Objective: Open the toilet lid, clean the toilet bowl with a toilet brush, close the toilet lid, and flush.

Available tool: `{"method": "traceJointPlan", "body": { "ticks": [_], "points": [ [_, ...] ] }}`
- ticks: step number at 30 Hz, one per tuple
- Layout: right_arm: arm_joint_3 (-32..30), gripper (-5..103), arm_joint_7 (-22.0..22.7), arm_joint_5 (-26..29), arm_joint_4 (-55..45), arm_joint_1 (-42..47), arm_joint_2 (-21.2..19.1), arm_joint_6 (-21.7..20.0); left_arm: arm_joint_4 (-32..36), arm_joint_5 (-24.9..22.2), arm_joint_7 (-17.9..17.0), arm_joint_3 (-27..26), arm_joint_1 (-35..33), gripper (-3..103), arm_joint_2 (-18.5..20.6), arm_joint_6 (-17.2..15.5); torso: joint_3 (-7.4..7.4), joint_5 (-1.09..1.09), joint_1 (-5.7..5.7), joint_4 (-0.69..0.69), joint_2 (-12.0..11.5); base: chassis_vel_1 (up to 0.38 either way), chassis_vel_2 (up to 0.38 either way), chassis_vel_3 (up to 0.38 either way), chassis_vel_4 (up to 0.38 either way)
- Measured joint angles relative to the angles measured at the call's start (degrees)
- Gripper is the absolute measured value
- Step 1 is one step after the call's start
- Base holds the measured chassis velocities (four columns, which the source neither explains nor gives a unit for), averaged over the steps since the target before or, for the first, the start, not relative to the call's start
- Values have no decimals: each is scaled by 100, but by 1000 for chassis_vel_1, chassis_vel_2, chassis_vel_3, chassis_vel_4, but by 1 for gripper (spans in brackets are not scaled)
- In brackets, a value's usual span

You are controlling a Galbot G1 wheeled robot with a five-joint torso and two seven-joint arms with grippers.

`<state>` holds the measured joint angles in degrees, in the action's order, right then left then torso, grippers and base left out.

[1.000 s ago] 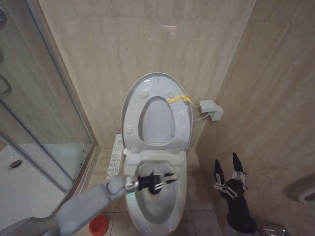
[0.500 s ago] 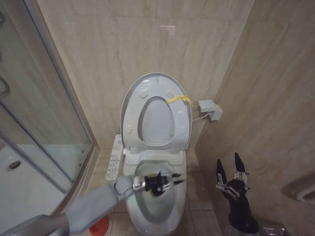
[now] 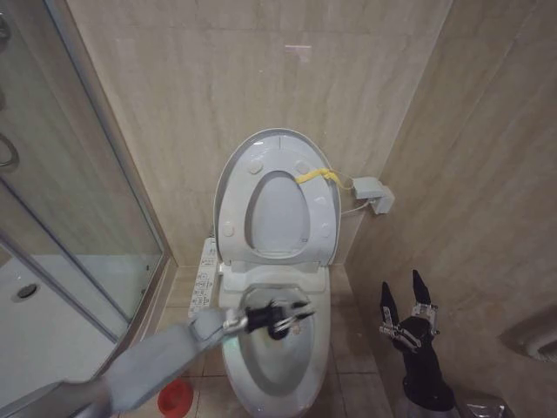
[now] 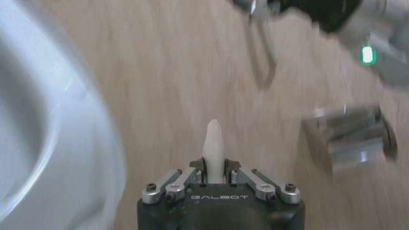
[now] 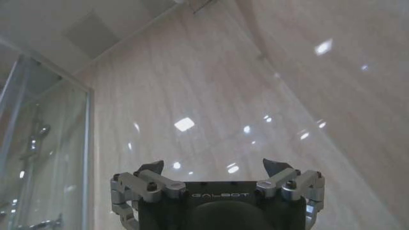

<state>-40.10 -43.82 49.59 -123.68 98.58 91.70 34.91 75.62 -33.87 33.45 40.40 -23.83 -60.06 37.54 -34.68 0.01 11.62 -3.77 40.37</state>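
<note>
The toilet lid (image 3: 277, 138) stands raised against the wall, a yellow strap (image 3: 315, 176) at its edge, with the seat ring (image 3: 233, 205) up against it. Below it the toilet bowl (image 3: 277, 366) lies uncovered. My left gripper (image 3: 283, 319) hangs over the back half of the bowl. In the left wrist view, the left gripper (image 4: 216, 168) is shut on the white handle of the toilet brush (image 4: 213, 141); the bristle head is hidden. My right gripper (image 3: 407, 303) waits low at the right by the wall, pointing up, and the right gripper (image 5: 214, 165) is open and holds nothing.
A red cup-shaped holder (image 3: 175, 398) sits on the floor left of the toilet. A control panel (image 3: 205, 277) runs along the toilet's left side. The glass shower door (image 3: 61, 218) closes off the left. A white box (image 3: 372, 193) hangs on the right wall.
My left gripper swung slightly right and nearer over the bowl with the brush, then came back. The right arm has stayed in place.
</note>
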Motion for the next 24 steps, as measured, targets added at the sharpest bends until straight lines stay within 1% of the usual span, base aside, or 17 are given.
{"method": "traceJointPlan", "body": {
  "ticks": [2,3,4,7,10,11,12,13,15,16,18,19,21,24],
  "points": [
    [-19,100,-2,11,-5,17,-3,1,-12,-1,25,83,-9,21,86,-7,-2,0,1,2,-1,-24,-28,-10,-3],
    [-24,100,-4,23,-12,29,-8,2,-128,44,62,92,-53,21,149,26,-1,0,1,6,0,0,0,0,0],
    [-24,100,-4,23,-12,29,-8,2,-128,44,62,92,-53,21,149,26,-1,0,1,6,0,0,0,0,0],
    [2,100,-5,48,-21,27,-53,-1,-452,243,142,-78,-342,21,331,112,-2,-1,1,20,-1,0,0,0,0],
    [13,100,-5,46,-2,15,-65,-2,-422,268,132,-181,-383,21,274,117,-1,1,0,19,-1,0,0,0,0],
    [5,100,-6,45,3,10,-53,-2,-292,245,110,-205,-338,21,162,101,-1,-2,0,17,-1,0,0,0,0],
    [-5,100,-6,41,7,1,-32,-3,-111,192,66,-229,-265,21,32,72,-1,-3,0,5,-1,0,0,0,0],
    [-5,100,-6,41,7,1,-32,-3,-111,192,66,-229,-265,21,32,72,-1,-3,0,5,-1,0,0,0,0],
    [-3,100,-6,29,14,-16,-3,-6,96,139,22,-246,-173,21,-71,49,0,0,0,1,0,0,0,0,0],
    [4,100,-6,17,16,-16,9,-6,68,146,37,-217,-159,21,-66,54,-1,0,1,1,0,0,0,0,0],
    [19,100,-12,12,16,-7,11,-6,-217,172,70,-101,-216,21,69,100,-1,0,0,3,0,-50,-25,3,-7],
    [19,100,-12,12,16,-7,11,-6,-217,172,70,-101,-216,21,69,100,-1,0,0,3,0,-50,1,19,-7],
    [65,100,-12,10,17,-8,-21,-9,-536,264,122,-210,-425,21,223,151,-2,1,1,20,-1,0,0,0,0],
    [68,100,-15,3,39,-11,-42,-10,-523,257,96,-350,-473,21,156,145,-1,0,0,20,-1,20,15,0,-1]
  ]
}}
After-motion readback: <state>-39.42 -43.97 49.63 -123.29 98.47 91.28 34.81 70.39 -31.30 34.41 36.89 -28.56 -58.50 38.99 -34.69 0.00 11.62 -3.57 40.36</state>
